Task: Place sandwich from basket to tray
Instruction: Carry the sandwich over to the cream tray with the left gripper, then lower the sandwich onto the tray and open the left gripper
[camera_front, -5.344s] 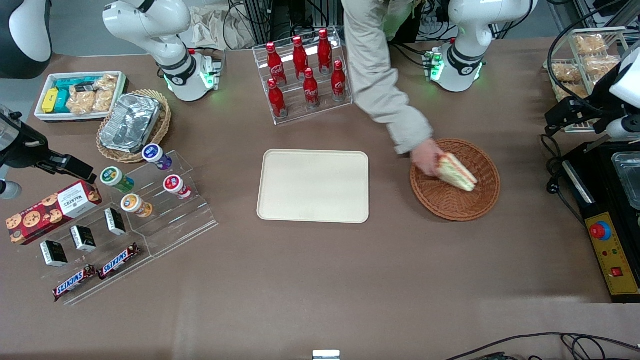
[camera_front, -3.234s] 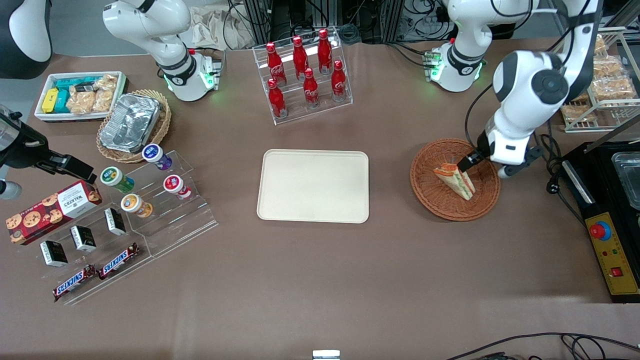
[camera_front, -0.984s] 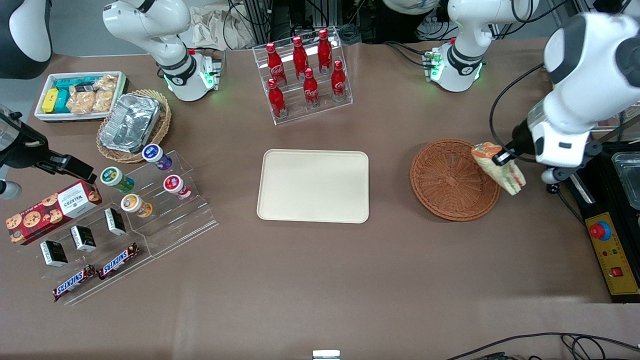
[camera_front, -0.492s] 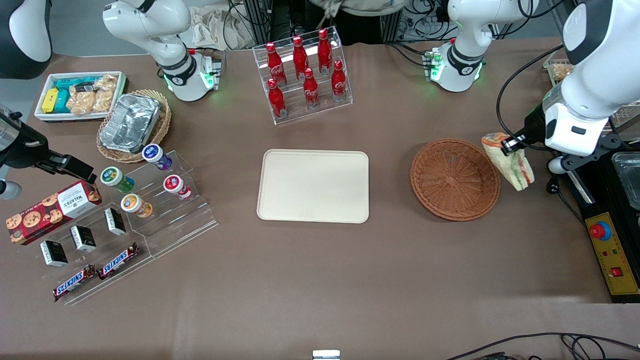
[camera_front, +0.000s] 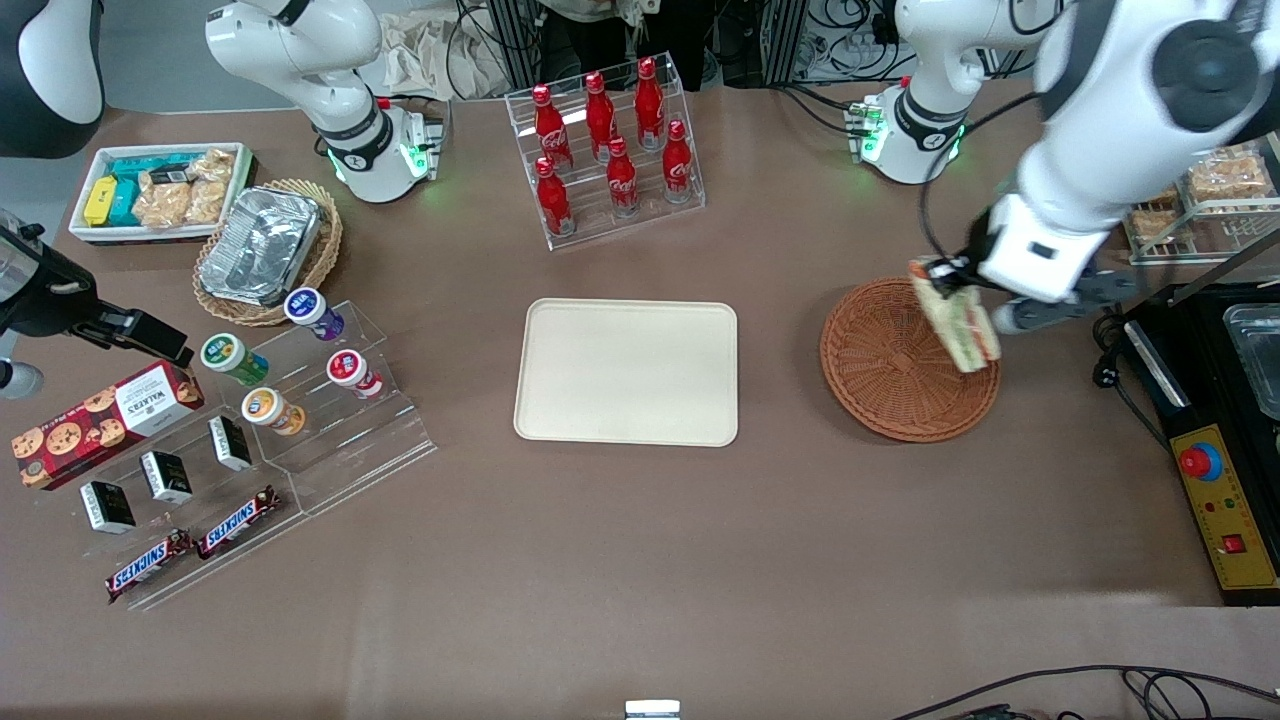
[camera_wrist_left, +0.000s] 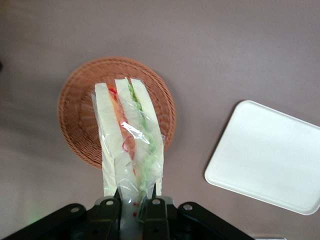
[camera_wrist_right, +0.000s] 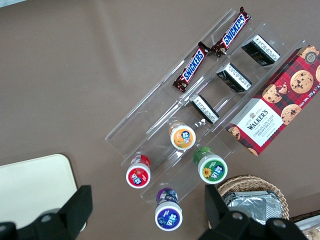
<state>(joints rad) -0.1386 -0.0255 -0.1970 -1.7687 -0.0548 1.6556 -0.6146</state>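
My left gripper (camera_front: 950, 272) (camera_wrist_left: 131, 197) is shut on the sandwich (camera_front: 957, 318) (camera_wrist_left: 129, 137), a plastic-wrapped wedge of pale bread with red, orange and green layers. The wedge hangs in the air over the edge of the reddish-brown wicker basket (camera_front: 890, 365) (camera_wrist_left: 80, 107), which holds nothing. The cream rectangular tray (camera_front: 626, 371) (camera_wrist_left: 270, 157) lies flat on the brown table, beside the basket toward the parked arm's end, with nothing on it.
A clear rack of red cola bottles (camera_front: 605, 150) stands farther from the front camera than the tray. A black machine with a red button (camera_front: 1215, 470) sits at the working arm's end. A snack display (camera_front: 250, 430) and foil container (camera_front: 262, 245) lie toward the parked arm's end.
A hand set the sandwich in the basket and withdrew; my gripper shut on it and lifted it outward past the rim. In the last half second it swung back over the basket.
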